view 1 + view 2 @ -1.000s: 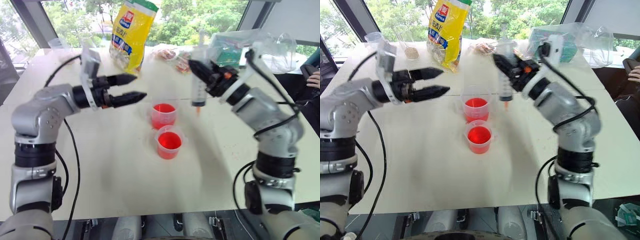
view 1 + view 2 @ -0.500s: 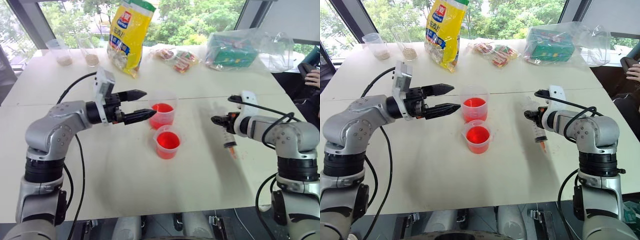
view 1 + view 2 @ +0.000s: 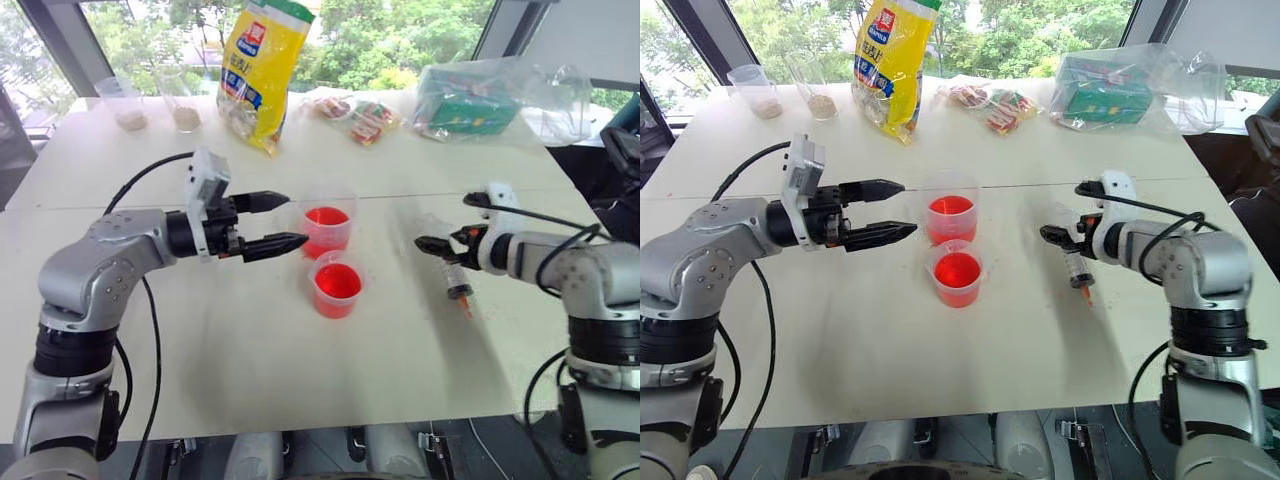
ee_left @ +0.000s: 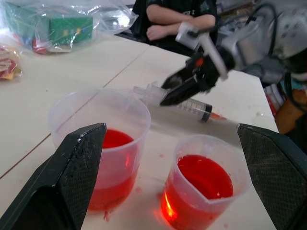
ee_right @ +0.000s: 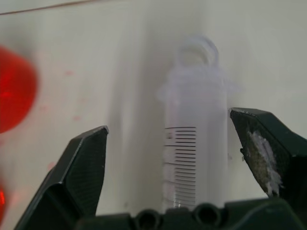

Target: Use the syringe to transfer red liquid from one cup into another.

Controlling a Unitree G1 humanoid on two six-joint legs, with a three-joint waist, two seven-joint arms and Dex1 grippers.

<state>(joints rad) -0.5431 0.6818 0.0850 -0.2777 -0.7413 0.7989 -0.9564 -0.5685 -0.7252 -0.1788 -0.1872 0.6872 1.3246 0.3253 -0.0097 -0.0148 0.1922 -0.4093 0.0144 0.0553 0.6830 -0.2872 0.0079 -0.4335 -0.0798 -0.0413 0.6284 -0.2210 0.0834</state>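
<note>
- Mid-table [image 3: 860, 330], white top: two clear cups one behind the other, touching or nearly so. Far cup [image 3: 949, 209] and near cup [image 3: 958, 272] both hold red liquid [image 3: 958, 269]; a few red specks on the table around them.
- Syringe [image 3: 1076, 265] lies flat on the table to the robot's right of the cups, well apart from them. Orange tip toward the robot, white plunger end away. Black graduation marks on the barrel; digits too small to read.
- R gripper [image 3: 1058, 236] sits low over the syringe's plunger end. Right wrist view: fingers [image 5: 79, 165] spread wide, one each side of the barrel, gap visible both sides, no grip on it.
- L gripper [image 3: 890, 211] level, just left of the far cup, pointing at it. Fingers apart, holding nothing, tips short of the cup wall.
- Back of table: yellow bag [image 3: 890, 62], upright, red-and-blue logo plus blue text, print not legible.
- Beside it, a flat pack of snacks [image 3: 985, 103] in red/green wrappers; further right a green box [image 3: 1102, 95] inside a clear plastic bag. No text readable on either.
- Far L corner: two small clear cups [image 3: 755, 90] w/ beige grainy stuff at the bottom.
- Left wrist view: a person [image 4: 180, 17] in a dark top behind the table, arms folded.
</note>
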